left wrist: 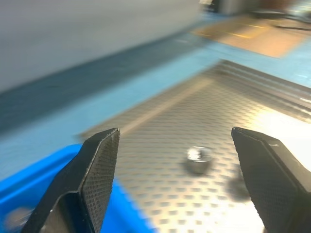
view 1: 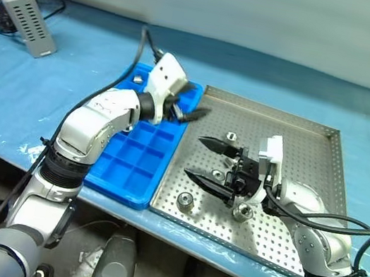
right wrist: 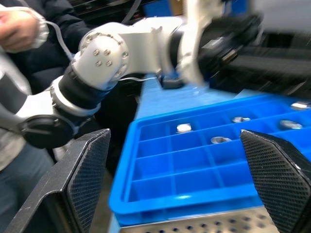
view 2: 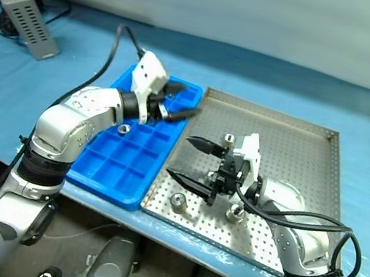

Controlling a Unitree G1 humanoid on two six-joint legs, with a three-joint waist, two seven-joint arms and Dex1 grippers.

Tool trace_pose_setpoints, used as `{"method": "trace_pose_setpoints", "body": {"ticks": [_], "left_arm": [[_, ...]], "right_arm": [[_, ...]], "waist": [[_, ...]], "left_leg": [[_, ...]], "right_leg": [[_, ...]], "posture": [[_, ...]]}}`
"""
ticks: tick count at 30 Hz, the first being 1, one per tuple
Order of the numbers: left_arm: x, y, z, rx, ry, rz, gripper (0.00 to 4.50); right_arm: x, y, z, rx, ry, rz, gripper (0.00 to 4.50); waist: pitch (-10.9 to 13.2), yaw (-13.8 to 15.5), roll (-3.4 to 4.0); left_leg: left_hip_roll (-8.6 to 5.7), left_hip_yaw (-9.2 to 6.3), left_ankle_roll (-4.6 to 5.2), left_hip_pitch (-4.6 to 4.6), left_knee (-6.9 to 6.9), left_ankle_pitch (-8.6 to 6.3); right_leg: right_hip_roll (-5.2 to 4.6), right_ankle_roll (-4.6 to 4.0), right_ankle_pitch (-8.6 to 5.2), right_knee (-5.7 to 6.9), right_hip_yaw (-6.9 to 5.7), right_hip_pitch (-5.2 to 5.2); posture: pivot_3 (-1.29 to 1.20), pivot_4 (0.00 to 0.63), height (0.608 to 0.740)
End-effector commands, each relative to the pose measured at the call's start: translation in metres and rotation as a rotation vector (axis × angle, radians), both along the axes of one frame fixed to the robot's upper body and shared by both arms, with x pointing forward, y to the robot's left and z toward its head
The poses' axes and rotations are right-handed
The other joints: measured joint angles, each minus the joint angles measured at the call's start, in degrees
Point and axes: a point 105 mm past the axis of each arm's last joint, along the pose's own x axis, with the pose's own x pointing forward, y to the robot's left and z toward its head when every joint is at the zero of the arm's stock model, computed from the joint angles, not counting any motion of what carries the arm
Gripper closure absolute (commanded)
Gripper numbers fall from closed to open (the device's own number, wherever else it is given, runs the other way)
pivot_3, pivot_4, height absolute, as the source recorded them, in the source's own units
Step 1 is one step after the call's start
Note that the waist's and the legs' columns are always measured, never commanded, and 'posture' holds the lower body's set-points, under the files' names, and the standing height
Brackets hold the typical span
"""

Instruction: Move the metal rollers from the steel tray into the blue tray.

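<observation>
Left eye view: four metal rollers (view 1: pixel 185 200) lie on the steel tray (view 1: pixel 310 160) at centre right, others sit in cells of the blue tray (view 1: pixel 138 166) just left of it. Left gripper (view 1: pixel 188 112) hangs over the trays' shared edge, jaws apart, empty. Right gripper (view 1: pixel 204 160) hovers mid-tray, jaws spread wide, empty. No readable writing appears, even on the grey vented box (view 1: pixel 24 18) at upper left.
</observation>
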Motion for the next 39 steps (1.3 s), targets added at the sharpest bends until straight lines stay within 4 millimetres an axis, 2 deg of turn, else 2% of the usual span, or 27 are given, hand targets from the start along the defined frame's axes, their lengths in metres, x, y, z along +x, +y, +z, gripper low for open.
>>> {"method": "trace_pose_setpoints", "body": {"ticks": [1,5,10,15,21,30,35,39], "left_arm": [[-0.021,0.005,-0.015,0.14,0.083,-0.23,0.61],[-0.021,0.012,-0.028,0.316,0.108,-0.372,0.61],[-0.025,-0.001,-0.045,0.426,0.086,-0.53,0.61],[-0.036,-0.007,-0.062,0.439,0.241,-0.626,0.61],[-0.032,-0.005,-0.075,0.504,0.301,-0.633,0.61],[-0.041,0.005,-0.099,0.65,0.321,-0.68,0.61],[-0.046,0.005,-0.106,0.692,0.33,-0.706,0.61],[-0.047,0.001,-0.12,0.728,0.323,-0.685,0.61]], "right_arm": [[-0.007,-0.003,0.004,-0.008,-0.028,-0.045,0.0],[-0.013,-0.004,-0.004,-0.004,-0.006,-0.109,0.0],[-0.02,-0.002,-0.014,-0.004,0.027,-0.163,0.0],[-0.025,0.002,-0.023,-0.023,0.042,-0.185,0.0],[-0.028,0.008,-0.03,-0.021,0.041,-0.2,0.0],[-0.031,0.012,-0.037,-0.023,0.054,-0.203,0.0],[-0.032,0.013,-0.039,-0.021,0.063,-0.199,0.0],[-0.034,0.015,-0.041,-0.018,0.066,-0.202,0.0]], "waist": [[0.0,-1.16,0.01],[-0.01,-2.25,0.03],[-0.01,-3.15,0.02],[-0.01,-4.41,0.02],[-0.01,-5.68,0.02],[-0.01,-5.9,0.02],[-0.01,-5.98,0.02],[-0.01,-6.12,0.03]], "left_leg": [[0.02,0.0,-0.07,0.0,-0.05,0.04],[0.04,0.0,-0.24,0.05,-0.14,0.15],[0.03,0.0,-0.2,0.24,-0.07,0.14],[0.06,0.01,-0.2,0.39,-0.1,0.14],[0.04,0.01,-0.19,0.41,-0.1,0.13],[0.1,0.0,-0.04,0.42,-0.1,0.04],[0.11,0.0,0.13,0.47,-0.09,-0.06],[0.12,0.01,0.19,0.51,-0.1,-0.09]], "right_leg": [[0.04,0.0,0.0,0.02,-0.03,-0.02],[0.07,-0.11,-0.06,0.13,-0.05,-0.07],[-0.1,-0.05,-0.03,0.08,0.05,0.25],[-0.05,-0.05,-0.03,0.06,0.04,0.38],[-0.01,-0.07,-0.03,0.05,0.03,0.4],[-0.04,-0.07,-0.03,-0.09,0.01,0.5],[-0.04,-0.07,-0.03,-0.13,0.01,0.56],[-0.04,-0.07,-0.03,-0.13,0.01,0.58]], "posture": [[-0.07,0.15,0.74],[-0.14,0.15,0.74],[-0.19,0.15,0.74],[-0.21,0.15,0.74],[-0.22,0.15,0.74],[-0.21,0.15,0.74],[-0.21,0.15,0.74],[-0.21,0.15,0.74]]}}
